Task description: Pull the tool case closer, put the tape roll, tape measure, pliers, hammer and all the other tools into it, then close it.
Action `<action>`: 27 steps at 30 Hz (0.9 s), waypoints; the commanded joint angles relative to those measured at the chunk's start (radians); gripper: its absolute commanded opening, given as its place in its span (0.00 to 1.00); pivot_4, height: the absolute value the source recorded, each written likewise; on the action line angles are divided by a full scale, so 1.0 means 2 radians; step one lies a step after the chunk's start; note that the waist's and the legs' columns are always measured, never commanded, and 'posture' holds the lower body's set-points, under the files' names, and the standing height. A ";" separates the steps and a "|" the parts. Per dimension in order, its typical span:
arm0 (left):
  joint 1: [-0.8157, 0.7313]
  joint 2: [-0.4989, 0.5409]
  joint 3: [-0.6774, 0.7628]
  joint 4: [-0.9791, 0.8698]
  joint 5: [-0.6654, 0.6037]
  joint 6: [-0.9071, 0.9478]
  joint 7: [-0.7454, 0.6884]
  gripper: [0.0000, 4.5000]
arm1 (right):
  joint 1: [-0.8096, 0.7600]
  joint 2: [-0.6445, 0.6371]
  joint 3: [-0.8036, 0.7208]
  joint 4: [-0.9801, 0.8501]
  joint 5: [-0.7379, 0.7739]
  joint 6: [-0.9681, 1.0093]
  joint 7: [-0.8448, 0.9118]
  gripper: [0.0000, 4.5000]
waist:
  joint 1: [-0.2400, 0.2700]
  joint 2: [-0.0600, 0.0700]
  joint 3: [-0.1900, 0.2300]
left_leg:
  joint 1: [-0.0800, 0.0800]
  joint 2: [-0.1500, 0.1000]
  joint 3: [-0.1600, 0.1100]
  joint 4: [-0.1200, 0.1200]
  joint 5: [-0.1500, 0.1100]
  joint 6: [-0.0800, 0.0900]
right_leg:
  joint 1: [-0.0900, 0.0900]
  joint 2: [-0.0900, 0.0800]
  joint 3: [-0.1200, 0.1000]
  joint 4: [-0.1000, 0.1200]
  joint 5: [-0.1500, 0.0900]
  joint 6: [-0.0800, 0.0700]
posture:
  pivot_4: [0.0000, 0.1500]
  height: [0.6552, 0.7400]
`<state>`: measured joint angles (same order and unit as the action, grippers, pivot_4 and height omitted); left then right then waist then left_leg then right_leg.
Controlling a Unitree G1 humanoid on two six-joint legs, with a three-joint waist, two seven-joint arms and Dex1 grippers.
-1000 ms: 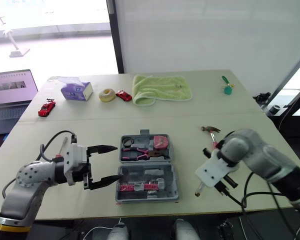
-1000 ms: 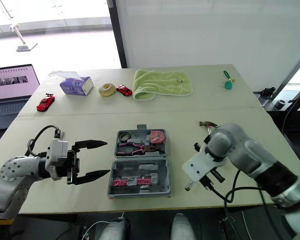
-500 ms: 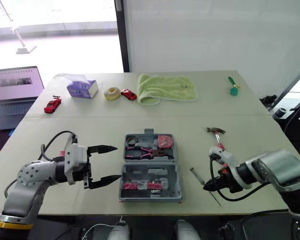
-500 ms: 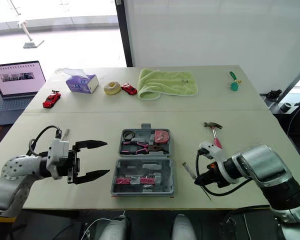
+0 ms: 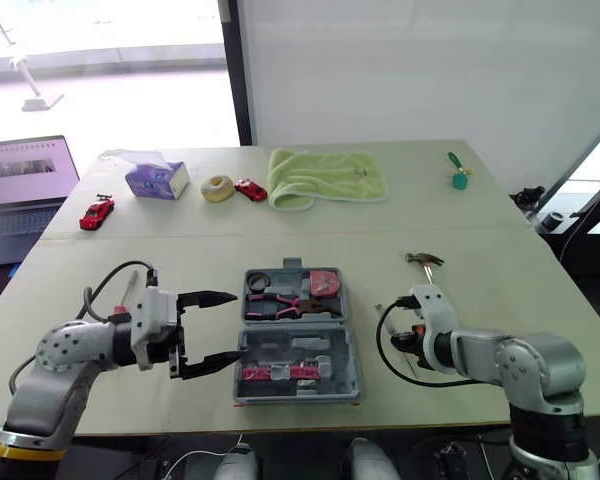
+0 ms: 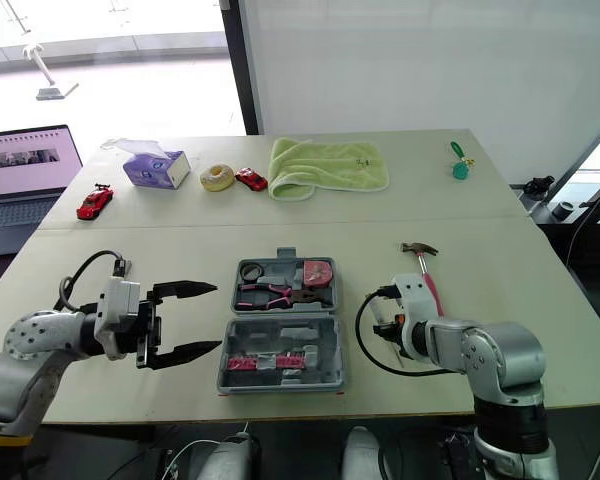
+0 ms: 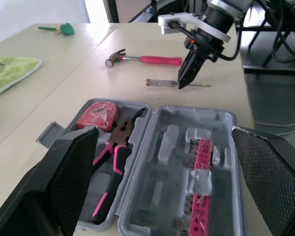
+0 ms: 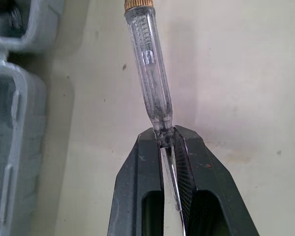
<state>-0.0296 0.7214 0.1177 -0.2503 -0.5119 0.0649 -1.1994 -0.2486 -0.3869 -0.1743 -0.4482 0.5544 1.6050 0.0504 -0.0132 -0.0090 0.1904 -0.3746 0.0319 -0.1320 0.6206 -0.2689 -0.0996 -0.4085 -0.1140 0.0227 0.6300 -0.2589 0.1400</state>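
The grey tool case [image 5: 292, 338] lies open in front of me. Its far half holds the pink-handled pliers [image 5: 280, 305], a red tape measure [image 5: 322, 283] and a black tape roll [image 5: 255, 284]; the near half holds a red bit strip [image 7: 200, 177]. My left gripper [image 5: 238, 326] stands open just left of the case. Right of the case, my right gripper [image 8: 167, 137] points down at the table, shut on a clear-handled screwdriver [image 8: 148, 64] that lies flat [image 7: 162, 82]. The pink-handled hammer [image 5: 426, 271] rests on the table beyond it.
At the back of the table are a green towel [image 5: 325, 178], a purple tissue box [image 5: 156, 180], a pale yellow roll [image 5: 215, 188], two red toy cars [image 5: 246, 189] [image 5: 95, 212] and a small green tool [image 5: 456, 176]. A laptop [image 5: 25, 185] sits off the left edge.
My right arm has swung down and in toward the case, and its gripper now pinches the screwdriver on the table. The left gripper stays open beside the case. The camera shifted slightly.
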 commanded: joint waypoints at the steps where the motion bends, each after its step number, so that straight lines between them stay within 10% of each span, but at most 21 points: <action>1: -0.005 0.004 0.003 -0.009 -0.005 -0.001 -0.002 1.00 | 0.040 0.032 0.006 -0.026 -0.035 0.001 -0.029 0.00 | -0.001 0.000 0.000 | 0.000 0.000 0.000 0.000 0.000 0.000 | 0.000 0.000 0.000 0.000 0.000 0.000 | 1.00 1.00; 9: -0.012 0.003 0.001 0.003 -0.003 -0.003 -0.006 1.00 | 0.092 0.094 0.028 -0.064 -0.070 -0.107 -0.026 0.80 | -0.003 -0.002 -0.002 | 0.001 0.000 0.000 0.000 0.000 0.000 | 0.001 0.000 0.000 0.000 -0.001 -0.002 | 1.00 1.00; 27: -0.024 0.010 0.001 0.015 -0.008 -0.001 -0.035 1.00 | 0.262 -0.018 0.114 0.046 -0.196 -0.530 0.099 0.80 | -0.001 -0.002 -0.002 | 0.001 0.000 0.000 0.000 0.000 0.000 | 0.001 0.000 0.000 0.000 -0.001 -0.002 | 1.00 1.00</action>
<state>-0.0690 0.7345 0.1110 -0.2116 -0.5124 0.0638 -1.2638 0.2444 -0.4067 0.0411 -0.4006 0.1910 0.5622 0.2260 -0.0158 -0.0136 0.1855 -0.3731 0.0320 -0.1324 0.6201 -0.2690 -0.0995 -0.4065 -0.1141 0.0228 0.6291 -0.2611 0.1360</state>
